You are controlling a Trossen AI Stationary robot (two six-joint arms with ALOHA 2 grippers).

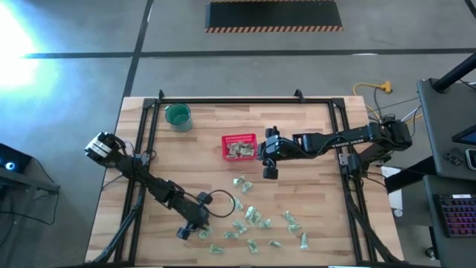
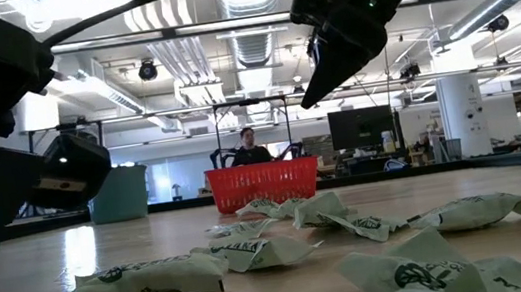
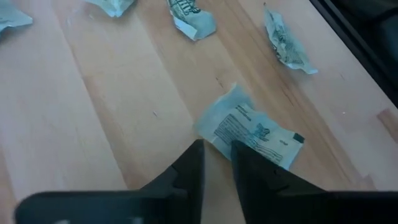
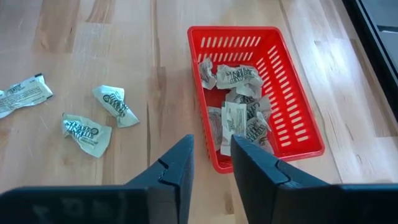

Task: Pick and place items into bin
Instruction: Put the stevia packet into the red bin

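Several pale green-and-white packets [image 1: 256,219] lie scattered on the near half of the wooden table; they also show in the low view [image 2: 254,253]. The red basket [image 1: 239,138] stands mid-table with several packets [image 4: 239,112] inside. My left gripper [image 1: 186,231] is low at the table's near left, its fingers a narrow gap apart [image 3: 217,148]. One flat packet [image 3: 252,134] lies just past its tips. My right gripper [image 1: 268,165] hangs empty above the table beside the basket's right end, its fingers slightly apart [image 4: 211,146]. My left gripper's fingertips [image 3: 199,149] stand at the near edge [image 3: 211,134] of the flat packet, which lies on the table. I cannot tell whether they touch it.
A round teal cup [image 1: 178,115] stands at the far left of the table. Three loose packets [image 4: 115,102] lie on the wood beside the basket. A black frame [image 1: 149,119] runs along the table's left, far and right sides. A person [image 2: 249,147] sits in the room beyond.
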